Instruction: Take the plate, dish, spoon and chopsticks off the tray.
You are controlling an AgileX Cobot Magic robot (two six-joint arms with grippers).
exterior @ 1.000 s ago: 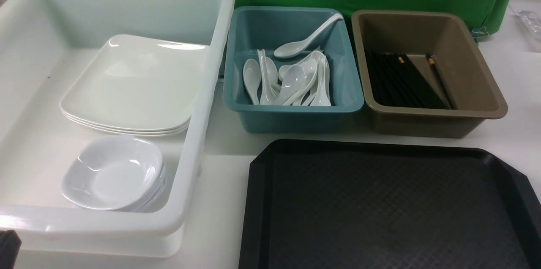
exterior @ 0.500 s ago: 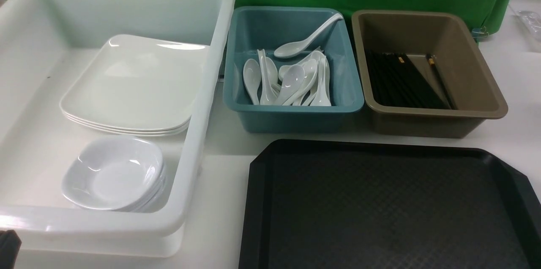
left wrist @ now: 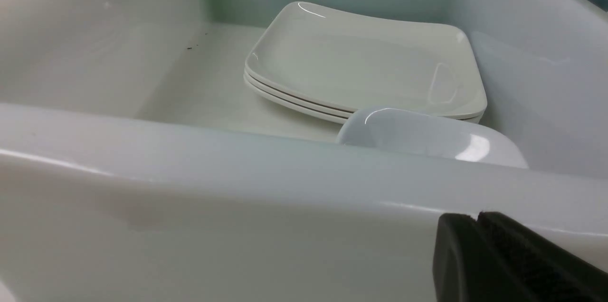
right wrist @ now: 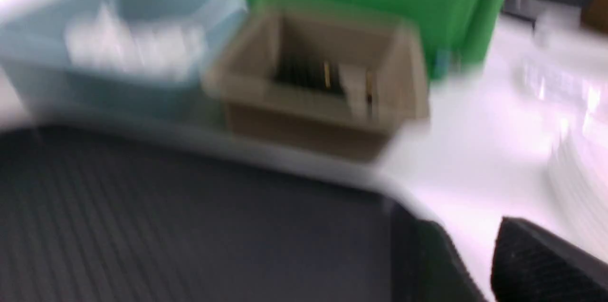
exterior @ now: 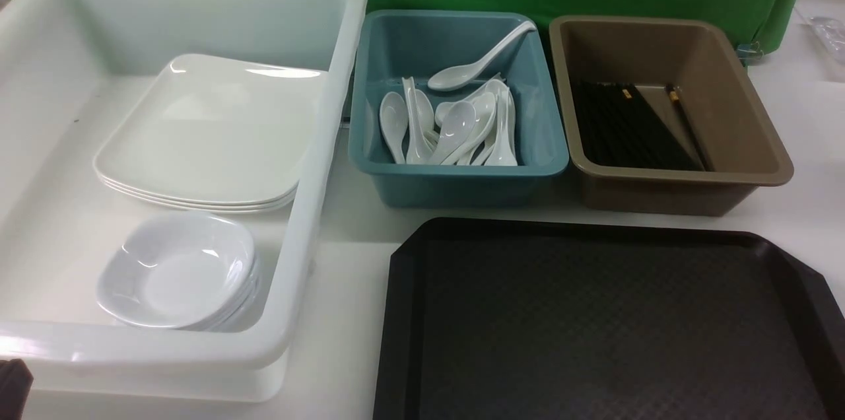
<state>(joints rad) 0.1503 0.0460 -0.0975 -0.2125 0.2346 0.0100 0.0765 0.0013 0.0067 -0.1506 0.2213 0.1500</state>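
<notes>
The white tub (exterior: 59,142) fills the left side of the worktop and holds a stack of white plates (exterior: 211,136) toward its far end, with a stack of small square dishes (exterior: 175,271) near its front wall. The top plate lies flat on the stack, clear of the tub's right wall.

The black tray (exterior: 594,327) sits at the front right edge of the worktop, and its patterned floor shows nothing on it; judged from that, the clearing looks finished. The remaining risk is mostly an arm clipping something on the way out.

Behind the tray, the brown tub (exterior: 759,142) at the far right holds the black chopsticks (exterior: 627,129), lying flat along its floor. The teal tub (exterior: 462,30) beside it holds a heap of white spoons (exterior: 455,129); the topmost spoon (exterior: 482,67) leans with its handle up on the far right corner of the rim and could tip out at a jolt.

The left gripper (left wrist: 479,245) sits low just outside the white tub's front wall, fingers pressed together and empty; lifting carelessly could catch the rim. The right gripper (right wrist: 475,264) shows over the tray's right corner in a badly blurred wrist view, with a gap showing between its fingers and nothing between them; a sweep could nudge the tray.
</notes>
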